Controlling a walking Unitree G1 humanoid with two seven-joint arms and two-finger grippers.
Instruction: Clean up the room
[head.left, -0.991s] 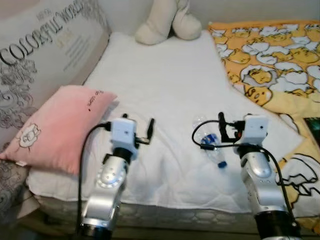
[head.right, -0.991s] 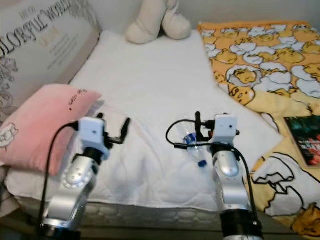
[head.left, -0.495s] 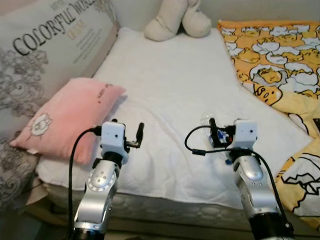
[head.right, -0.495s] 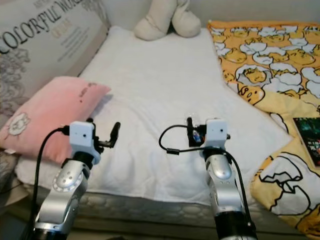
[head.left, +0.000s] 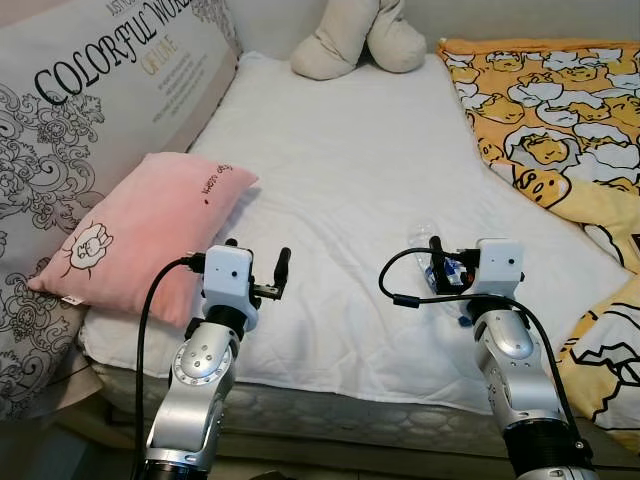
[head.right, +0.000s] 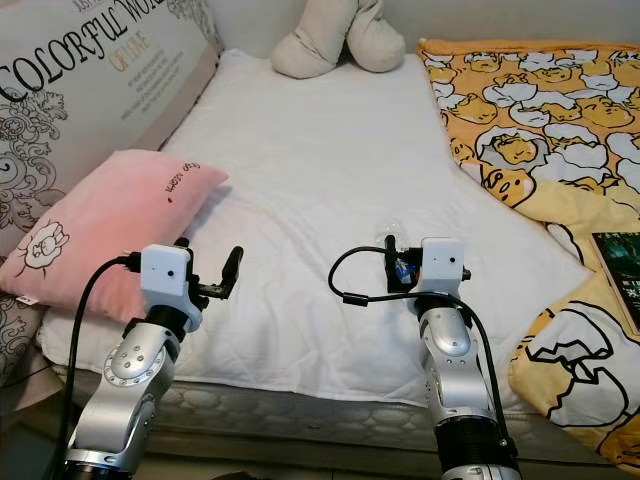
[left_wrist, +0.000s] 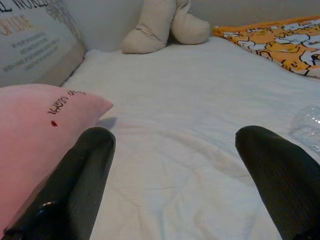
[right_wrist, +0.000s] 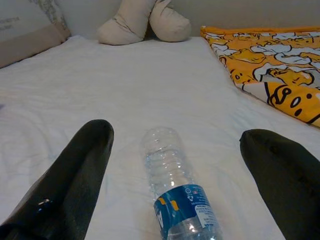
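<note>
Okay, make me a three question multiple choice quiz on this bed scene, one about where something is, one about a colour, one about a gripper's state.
1. Where is the plastic water bottle?
A. lying on the white sheet between the right gripper's fingers
B. on the pink pillow
C. on the yellow blanket

2. What colour is the bottle's label?
A. red
B. blue
C. green

3. How is the left gripper?
A. shut on the pillow
B. holding the plush toy
C. open, holding nothing

Answers: 1 A, the right wrist view shows it there. 2 B, the band is blue. 3 C, only sheet lies between its spread fingers.

Silver arms (head.left: 205, 365), white wrist boxes (head.left: 227, 272), black cables (head.left: 150, 320)
</note>
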